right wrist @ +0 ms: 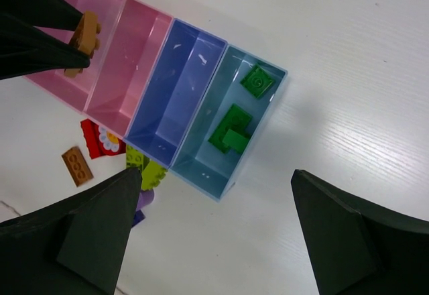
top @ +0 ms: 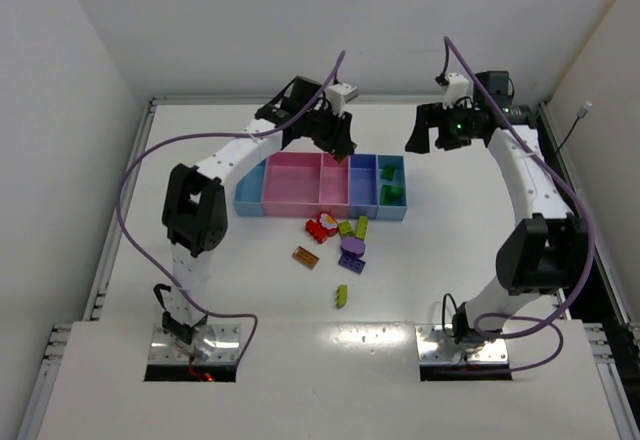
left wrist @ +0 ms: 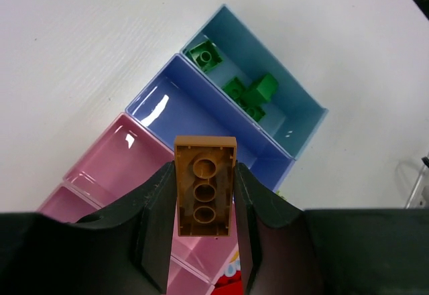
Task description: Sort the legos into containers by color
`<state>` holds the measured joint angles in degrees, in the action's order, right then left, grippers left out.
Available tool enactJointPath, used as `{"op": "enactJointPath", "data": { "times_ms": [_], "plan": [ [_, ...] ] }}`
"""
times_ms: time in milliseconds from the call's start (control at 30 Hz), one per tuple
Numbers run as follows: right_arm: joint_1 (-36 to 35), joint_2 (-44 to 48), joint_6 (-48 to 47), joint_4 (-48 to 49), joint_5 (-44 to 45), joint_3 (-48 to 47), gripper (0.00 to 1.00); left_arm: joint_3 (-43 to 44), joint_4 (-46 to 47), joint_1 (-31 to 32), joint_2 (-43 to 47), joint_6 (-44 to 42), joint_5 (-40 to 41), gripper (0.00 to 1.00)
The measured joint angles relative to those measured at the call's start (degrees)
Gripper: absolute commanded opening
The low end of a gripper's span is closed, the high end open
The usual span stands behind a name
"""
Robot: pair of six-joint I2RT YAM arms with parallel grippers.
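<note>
Left claw [top: 338, 145], upper centre, pinching orange brick [left wrist: 204, 201], seemingly above pink bin [top: 298, 175]. Right claw [top: 430, 138] wide open, empty, upper right. Green bricks [right wrist: 231, 131] in end blue bin [right wrist: 201, 171].

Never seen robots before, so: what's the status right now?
Left hand shut on orange brick, over pink bins. Right hand open, empty. Nothing in the way.

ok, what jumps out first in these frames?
The left pincer is shut on an orange brick over the pink bins. Next, green bricks already lie in the right-end light-blue bin, with loose bricks on the table at the row's near side. The right pincer hangs open right of the row.
</note>
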<state>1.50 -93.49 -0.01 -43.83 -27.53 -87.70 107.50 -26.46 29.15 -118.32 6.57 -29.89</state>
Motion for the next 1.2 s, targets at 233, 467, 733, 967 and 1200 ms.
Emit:
{"op": "enactJointPath", "data": {
  "times_ms": [233,467,733,967,1200],
  "plan": [
    [0.0,-0.9,-0.2,-0.3,-0.5,-0.3,0.96,0.0,-0.7,0.0,-2.2,-0.8,3.8,0.14],
    [0.0,-1.3,-0.5,-0.5,-1.2,-0.4,0.96,0.0,-1.2,0.0,-2.7,-1.9,6.1,0.71],
    [-0.2,-1.3,-3.6,-1.5,-2.0,-0.4,0.87,-3.1,1.7,-0.5,-2.0,-2.3,5.8,0.80],
    [-8.4,0.4,-16.1,-4.0,-3.0,0.9,0.83,-14.4,10.4,-6.2,8.4,4.2,5.3,0.83],
    [-33.5,2.7,-27.2,-3.4,1.0,3.4,0.78,-9.7,14.3,-16.4,23.0,8.3,14.0,0.89]
  ]
}}
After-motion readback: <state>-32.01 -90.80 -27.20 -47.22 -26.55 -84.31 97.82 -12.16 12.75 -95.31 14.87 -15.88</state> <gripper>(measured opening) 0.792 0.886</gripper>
